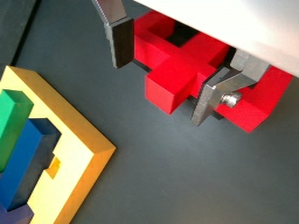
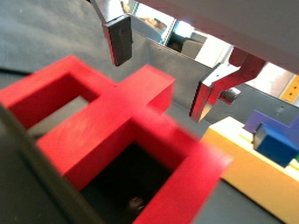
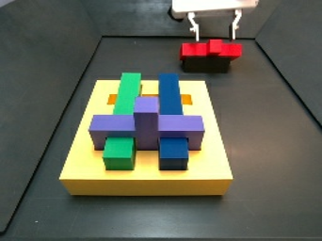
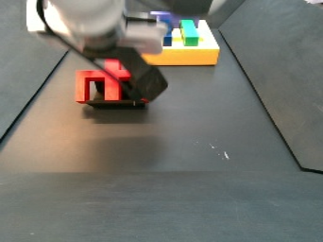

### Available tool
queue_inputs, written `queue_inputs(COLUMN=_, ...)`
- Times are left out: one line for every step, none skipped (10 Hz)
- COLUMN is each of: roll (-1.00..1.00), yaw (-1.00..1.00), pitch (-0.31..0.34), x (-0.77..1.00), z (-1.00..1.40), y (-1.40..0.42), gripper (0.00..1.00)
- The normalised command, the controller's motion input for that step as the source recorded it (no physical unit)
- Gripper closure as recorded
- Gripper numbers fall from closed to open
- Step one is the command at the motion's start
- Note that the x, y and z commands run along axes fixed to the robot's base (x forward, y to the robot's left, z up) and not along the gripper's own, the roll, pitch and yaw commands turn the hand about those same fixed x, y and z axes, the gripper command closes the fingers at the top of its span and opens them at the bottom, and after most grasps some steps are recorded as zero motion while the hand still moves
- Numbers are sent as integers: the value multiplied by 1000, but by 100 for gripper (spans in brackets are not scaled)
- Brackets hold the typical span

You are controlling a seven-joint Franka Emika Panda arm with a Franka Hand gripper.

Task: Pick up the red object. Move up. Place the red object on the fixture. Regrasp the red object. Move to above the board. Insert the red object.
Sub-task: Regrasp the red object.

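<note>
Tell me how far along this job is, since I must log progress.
Looks done: the red object sits on the fixture, away from the board. In hand: the gripper is open, its fingers straddling the middle prong, apparently about to regrasp. Left: the regrasp itself, moving above the board, and the insertion.

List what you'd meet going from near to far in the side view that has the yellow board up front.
The board → the red object on the fixture → the gripper, open above the red object.

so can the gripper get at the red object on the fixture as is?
Probably yes. The gripper hangs open right above the red object on the fixture, fingers either side of its middle prong, nothing between.
</note>
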Motion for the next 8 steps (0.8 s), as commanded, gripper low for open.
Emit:
queue_inputs(roll=497, yaw=131, pitch=-154, x=0, z=563, y=-106, gripper=0)
queue_inputs(roll=603, yaw=120, pitch=-254, x=-11, z=509, y=-94, gripper=0)
queue_inputs(roll=626, yaw=177, pitch=-214, x=0, z=377, y=0, gripper=0)
queue_inputs(roll=886, yaw=111, pitch=166, x=143, z=177, y=0, gripper=0)
queue_inputs(roll=1000, yaw=0, pitch=414, x=0, z=26, y=0, gripper=0)
queue_inputs(roll=1000, yaw=0, pitch=429, x=31, z=91, y=0, gripper=0)
queue_inputs(roll=1000, yaw=0, pitch=491, x=46, z=114, y=0, gripper=0)
queue_inputs(roll=1000, yaw=0, pitch=489, x=89, z=0, y=0, gripper=0)
